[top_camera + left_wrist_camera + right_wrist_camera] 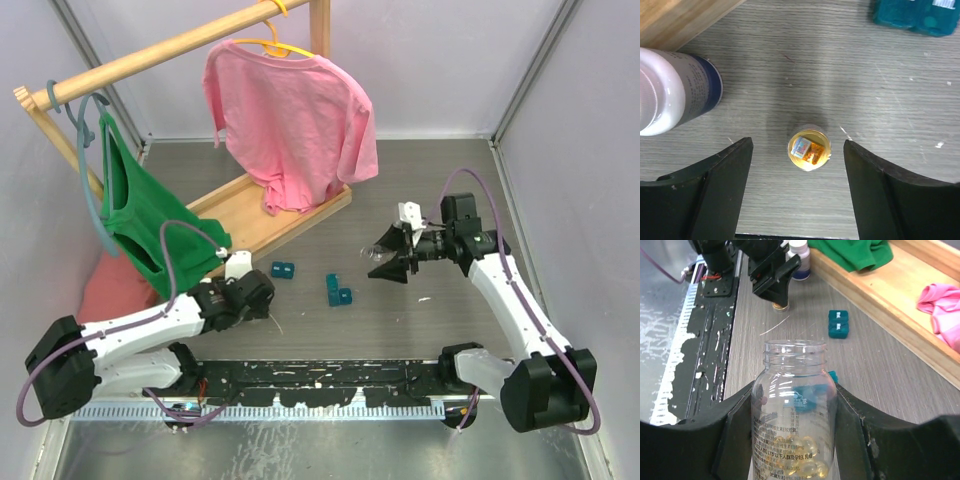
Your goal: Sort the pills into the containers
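Two teal containers (283,269) (338,291) lie on the table between the arms. One shows in the right wrist view (838,323), and the other (832,375) is partly hidden behind the bottle. My right gripper (385,262) (794,390) is shut on a clear open bottle (795,410) holding several yellow softgel pills (800,455). My left gripper (268,300) (797,145) is open above a small amber vial (809,149) that stands between its fingers without touching them. A teal container (917,15) lies beyond it.
A white bottle with a blue label (670,90) (799,260) stands left of the amber vial. A wooden clothes rack carries a pink shirt (290,110) and a green shirt (135,200) at the back left. A black rail (320,380) runs along the near edge.
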### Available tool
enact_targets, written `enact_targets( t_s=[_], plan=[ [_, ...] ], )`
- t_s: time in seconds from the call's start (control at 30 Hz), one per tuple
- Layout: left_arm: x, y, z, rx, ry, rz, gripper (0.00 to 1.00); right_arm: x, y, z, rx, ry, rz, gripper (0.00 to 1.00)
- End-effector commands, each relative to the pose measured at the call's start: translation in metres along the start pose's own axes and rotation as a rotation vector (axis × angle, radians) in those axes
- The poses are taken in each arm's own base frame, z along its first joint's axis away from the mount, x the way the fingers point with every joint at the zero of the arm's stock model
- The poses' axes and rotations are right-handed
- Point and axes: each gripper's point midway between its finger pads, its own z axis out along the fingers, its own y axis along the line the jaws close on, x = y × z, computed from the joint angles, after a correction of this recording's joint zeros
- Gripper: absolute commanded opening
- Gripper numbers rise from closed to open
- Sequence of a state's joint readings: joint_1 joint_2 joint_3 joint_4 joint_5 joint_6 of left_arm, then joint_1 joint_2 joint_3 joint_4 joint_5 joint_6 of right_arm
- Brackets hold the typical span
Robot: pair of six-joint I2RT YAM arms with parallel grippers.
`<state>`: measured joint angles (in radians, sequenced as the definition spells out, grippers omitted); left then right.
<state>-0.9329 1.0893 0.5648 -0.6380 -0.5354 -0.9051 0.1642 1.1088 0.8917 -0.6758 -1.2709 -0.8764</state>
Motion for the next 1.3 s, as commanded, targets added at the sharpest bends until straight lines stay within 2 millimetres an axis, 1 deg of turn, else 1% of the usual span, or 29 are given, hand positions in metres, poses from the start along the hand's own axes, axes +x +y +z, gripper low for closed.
enact_targets(
  t_s=[0.0,0.07,0.13,0.2,0.23,0.3,0.37,0.43,0.47,0.53,0.57,0.6,0.63,0.67,0.7,0.73,0.77,0.8,0.83,0.87,0.9,0.93,0.97,1.0,1.03,1.07,1.13,1.17,1.27],
  plan=[
    [-0.024,-0.026,-0.025,0.153,-0.033,-0.043,0.77,-0.041,-0.002,-0.013,0.032,-0.085,-0.022,0.01],
    [-0.024,-0.041,-0.039,0.277,-0.017,-0.023,0.82,-0.064,-0.004,-0.021,0.055,-0.113,-0.018,0.01],
    [-0.024,-0.059,-0.056,0.425,-0.011,-0.012,0.86,-0.098,-0.012,-0.031,0.115,-0.134,-0.039,0.01],
    [-0.025,-0.073,-0.073,0.555,-0.022,-0.022,0.87,-0.151,-0.022,-0.046,0.213,-0.177,-0.09,0.01],
    [-0.027,-0.077,-0.08,0.605,-0.034,-0.035,0.91,-0.184,-0.029,-0.056,0.29,-0.222,-0.097,0.01],
    [-0.033,-0.083,-0.092,0.68,-0.065,-0.061,0.92,-0.258,-0.044,-0.085,0.484,-0.381,-0.113,0.01],
    [-0.036,-0.084,-0.099,0.711,-0.08,-0.077,0.92,-0.32,-0.068,-0.127,0.695,-0.563,-0.026,0.01],
    [-0.038,-0.085,-0.104,0.728,-0.084,-0.085,0.92,-0.361,-0.076,-0.163,0.817,-0.731,0.056,0.01],
    [-0.039,-0.086,-0.107,0.736,-0.081,-0.086,0.92,-0.37,-0.074,-0.162,0.776,-0.76,0.093,0.01],
    [-0.04,-0.087,-0.111,0.745,-0.074,-0.08,0.92,-0.373,-0.029,-0.119,0.371,-0.69,0.129,0.01],
    [-0.04,-0.088,-0.112,0.745,-0.068,-0.074,0.92,-0.377,0.006,-0.107,0.168,-0.678,0.098,0.01],
    [-0.039,-0.087,-0.113,0.741,-0.06,-0.065,0.92,-0.376,0.047,-0.102,0.024,-0.668,-0.047,0.01],
    [-0.038,-0.087,-0.114,0.743,-0.053,-0.058,0.93,-0.371,0.061,-0.1,-0.018,-0.644,-0.058,0.01],
    [-0.039,-0.088,-0.115,0.745,-0.051,-0.056,0.93,-0.369,0.058,-0.099,0.012,-0.623,-0.045,0.01],
    [-0.039,-0.089,-0.116,0.751,-0.049,-0.055,0.93,-0.369,0.041,-0.1,0.102,-0.628,0.009,0.01],
    [-0.039,-0.09,-0.118,0.764,-0.049,-0.053,0.93,-0.367,0.003,-0.11,0.315,-0.645,0.047,0.01],
    [-0.039,-0.092,-0.119,0.776,-0.048,-0.052,0.93,-0.362,-0.04,-0.135,0.619,-0.655,0.051,0.01],
    [-0.04,-0.094,-0.122,0.792,-0.052,-0.052,0.93,-0.363,-0.049,-0.143,0.698,-0.632,-0.02,0.01],
    [-0.041,-0.096,-0.124,0.81,-0.058,-0.049,0.94,-0.369,-0.033,-0.129,0.546,-0.632,-0.046,0.01],
    [-0.042,-0.098,-0.126,0.828,-0.069,-0.042,0.95,-0.37,0.004,-0.105,0.254,-0.593,-0.089,0.01],
    [-0.043,-0.1,-0.127,0.844,-0.079,-0.038,0.97,-0.363,0.056,-0.087,-0.027,-0.563,-0.132,0.01],
    [-0.045,-0.102,-0.128,0.861,-0.097,-0.033,0.99,-0.352,0.088,-0.085,-0.179,-0.599,-0.08,0.01],
    [-0.047,-0.104,-0.129,0.877,-0.116,-0.029,0.99,-0.353,0.087,-0.091,-0.144,-0.649,-0.162,0.01],
    [-0.048,-0.106,-0.129,0.893,-0.132,-0.025,0.98,-0.36,0.052,-0.095,0.01,-0.669,-0.129,0.01],
    [-0.05,-0.109,-0.131,0.917,-0.152,-0.023,0.98,-0.364,-0.005,-0.11,0.32,-0.685,-0.048,0.01],
    [-0.052,-0.112,-0.133,0.944,-0.171,-0.023,0.98,-0.346,-0.032,-0.117,0.52,-0.593,-0.034,0.01],
    [-0.055,-0.118,-0.139,0.997,-0.205,-0.02,0.98,-0.32,-0.006,-0.088,0.275,-0.496,-0.027,0.01],
    [-0.056,-0.119,-0.139,1.009,-0.218,-0.023,0.98,-0.313,0.007,-0.082,0.183,-0.504,-0.028,0.01],
    [-0.062,-0.122,-0.139,1.031,-0.276,-0.026,0.98,-0.273,0.033,-0.063,0.053,-0.47,-0.116,0.01]
  ],
)
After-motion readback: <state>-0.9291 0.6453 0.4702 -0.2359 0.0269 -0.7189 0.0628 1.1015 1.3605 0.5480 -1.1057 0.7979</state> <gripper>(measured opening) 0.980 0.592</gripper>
